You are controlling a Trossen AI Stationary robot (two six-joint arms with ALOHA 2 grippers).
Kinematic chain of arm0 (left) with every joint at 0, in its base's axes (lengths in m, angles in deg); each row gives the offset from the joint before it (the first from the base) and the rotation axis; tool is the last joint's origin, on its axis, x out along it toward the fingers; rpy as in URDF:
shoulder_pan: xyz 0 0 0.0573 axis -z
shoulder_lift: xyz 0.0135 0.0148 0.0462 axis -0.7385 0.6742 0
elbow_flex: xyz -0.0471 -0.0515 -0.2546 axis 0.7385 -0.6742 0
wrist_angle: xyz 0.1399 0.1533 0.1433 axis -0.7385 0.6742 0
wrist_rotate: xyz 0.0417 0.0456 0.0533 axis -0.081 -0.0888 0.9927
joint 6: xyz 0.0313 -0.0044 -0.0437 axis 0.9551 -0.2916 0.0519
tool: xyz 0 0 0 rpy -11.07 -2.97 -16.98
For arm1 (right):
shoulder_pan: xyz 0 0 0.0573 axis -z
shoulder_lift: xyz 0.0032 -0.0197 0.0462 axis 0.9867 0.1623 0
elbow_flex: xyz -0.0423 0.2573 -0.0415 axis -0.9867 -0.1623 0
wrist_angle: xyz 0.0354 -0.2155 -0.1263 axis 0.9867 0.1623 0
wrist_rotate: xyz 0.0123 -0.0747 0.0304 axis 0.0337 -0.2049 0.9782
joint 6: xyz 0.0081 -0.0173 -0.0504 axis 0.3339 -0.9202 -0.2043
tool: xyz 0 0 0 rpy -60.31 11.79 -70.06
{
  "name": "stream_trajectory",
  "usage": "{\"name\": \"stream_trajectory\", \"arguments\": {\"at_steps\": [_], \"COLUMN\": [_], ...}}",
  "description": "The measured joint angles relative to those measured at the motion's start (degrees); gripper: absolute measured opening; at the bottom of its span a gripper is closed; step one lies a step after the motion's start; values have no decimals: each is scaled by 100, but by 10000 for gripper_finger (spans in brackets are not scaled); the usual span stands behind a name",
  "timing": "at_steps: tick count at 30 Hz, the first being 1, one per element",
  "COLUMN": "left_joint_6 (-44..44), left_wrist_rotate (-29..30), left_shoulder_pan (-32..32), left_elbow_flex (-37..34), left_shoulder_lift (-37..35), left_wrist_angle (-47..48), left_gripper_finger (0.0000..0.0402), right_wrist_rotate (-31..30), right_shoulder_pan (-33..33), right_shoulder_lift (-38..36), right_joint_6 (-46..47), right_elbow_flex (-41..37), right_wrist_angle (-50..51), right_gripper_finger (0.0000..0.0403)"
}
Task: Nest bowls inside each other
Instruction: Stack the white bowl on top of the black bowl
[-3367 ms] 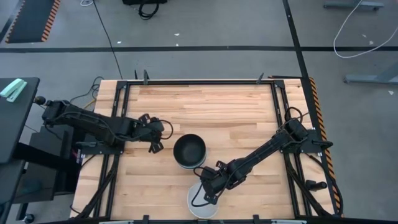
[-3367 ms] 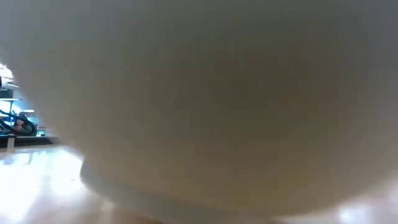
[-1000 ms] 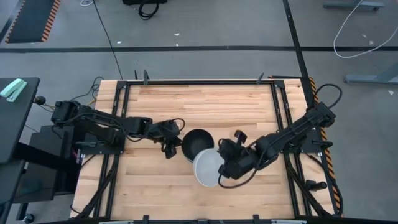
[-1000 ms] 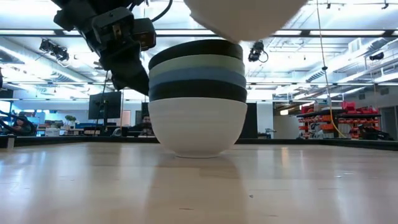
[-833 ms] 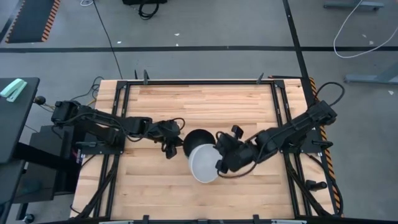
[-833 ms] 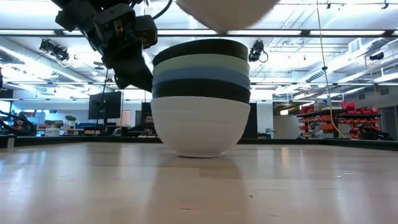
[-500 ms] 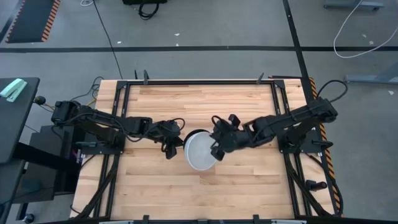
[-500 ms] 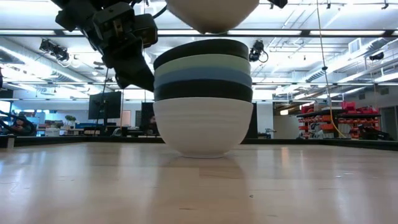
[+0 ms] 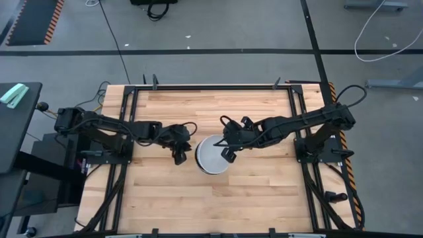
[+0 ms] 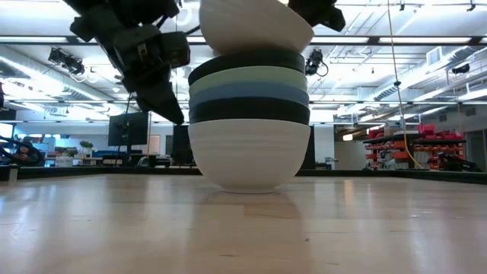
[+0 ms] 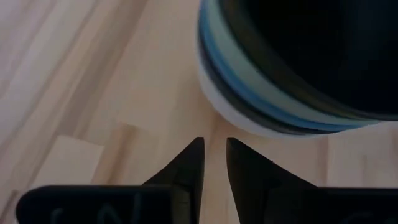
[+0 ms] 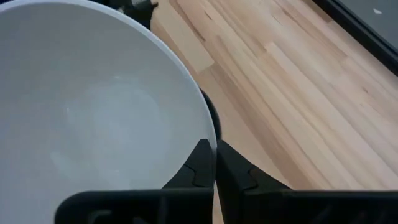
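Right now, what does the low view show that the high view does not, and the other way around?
Only the low view shows the stack's layers: white, black, blue, mint green, black. Only the high view shows the whole table and both arms reaching in, the left gripper beside the stack. Both show the top white bowl carried by the right gripper over the stack.
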Motion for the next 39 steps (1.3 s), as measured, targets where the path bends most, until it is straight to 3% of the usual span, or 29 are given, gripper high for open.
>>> {"name": "stream_trajectory", "arguments": {"at_steps": [10, 29, 39], "left_joint_6": [160, 461, 605], "left_wrist_rotate": [0, 20, 82], "left_shoulder_pan": [-480, -1304, -1304], "left_elbow_flex": [0, 0, 0], "left_shoulder_lift": [0, 1, 2], "left_wrist_angle": [185, 242, 253], "left_gripper_finger": [80, 76, 77], "right_wrist_rotate": [111, 557, 531], "right_shoulder_pan": [168, 667, 658], "right_shoulder_lift": [202, 702, 783], "right_joint_6": [242, -264, -255], "right_elbow_flex": [-26, 29, 1191], "right_wrist_angle": [278, 126, 1171], "right_gripper_finger": [4, 4, 4]}}
